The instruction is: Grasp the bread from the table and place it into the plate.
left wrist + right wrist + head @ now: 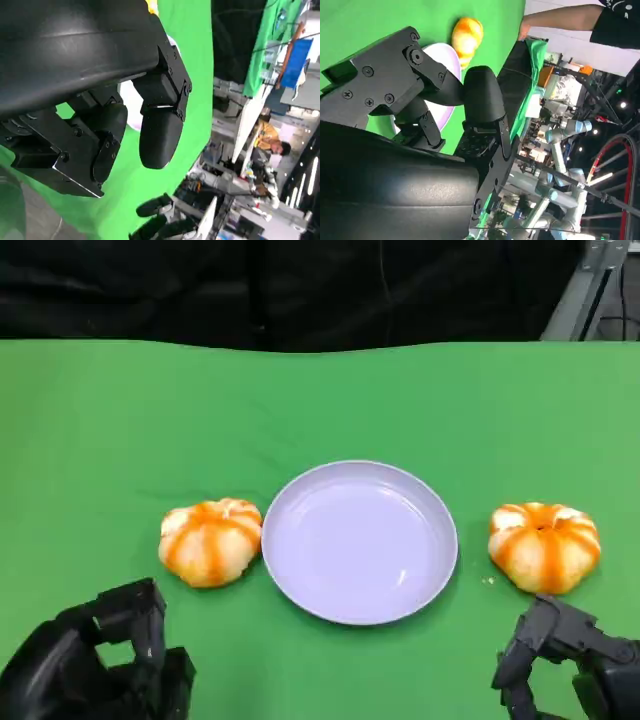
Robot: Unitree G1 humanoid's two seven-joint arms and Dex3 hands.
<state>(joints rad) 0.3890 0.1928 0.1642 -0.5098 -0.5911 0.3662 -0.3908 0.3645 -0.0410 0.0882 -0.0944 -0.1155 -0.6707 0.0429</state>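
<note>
Two orange-striped bread buns lie on the green table, one on each side of the plate. The left bun (210, 540) almost touches the round white plate (445, 530), which holds nothing. The right bun (545, 545) lies a little apart from it. My left hand (100, 660) hovers near the front edge, below the left bun, fingers apart and holding nothing. My right hand (565, 655) sits just in front of the right bun, also holding nothing. In the right wrist view, the fingers (480, 100) reach over the plate (446, 56), with the left bun (466, 34) beyond.
The green cloth (120, 420) runs back to a dark backdrop. A metal stand (590, 285) is at the far right corner. Beside the table, a person's arm (560, 17) shows in the right wrist view and a seated person (272, 142) in the left wrist view.
</note>
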